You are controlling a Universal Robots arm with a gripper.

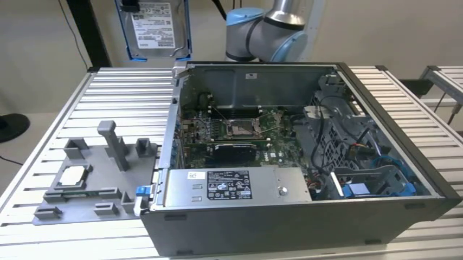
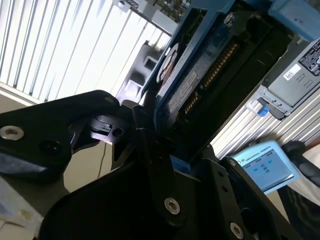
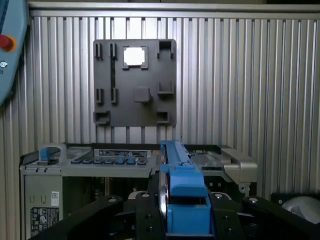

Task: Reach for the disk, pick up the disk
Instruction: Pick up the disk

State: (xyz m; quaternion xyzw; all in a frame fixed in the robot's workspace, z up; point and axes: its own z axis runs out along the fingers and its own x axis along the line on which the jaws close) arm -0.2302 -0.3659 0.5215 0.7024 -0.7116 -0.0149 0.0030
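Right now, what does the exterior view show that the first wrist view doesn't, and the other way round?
The exterior view shows the disk by its labelled face, held in the air, plus the arm and the motherboard inside the open case. The first wrist view shows the disk's blue frame edge-on, clamped in the gripper, and a red button. Both show the case, the ribbed table, and the grey fixture plate with the small silver chip.
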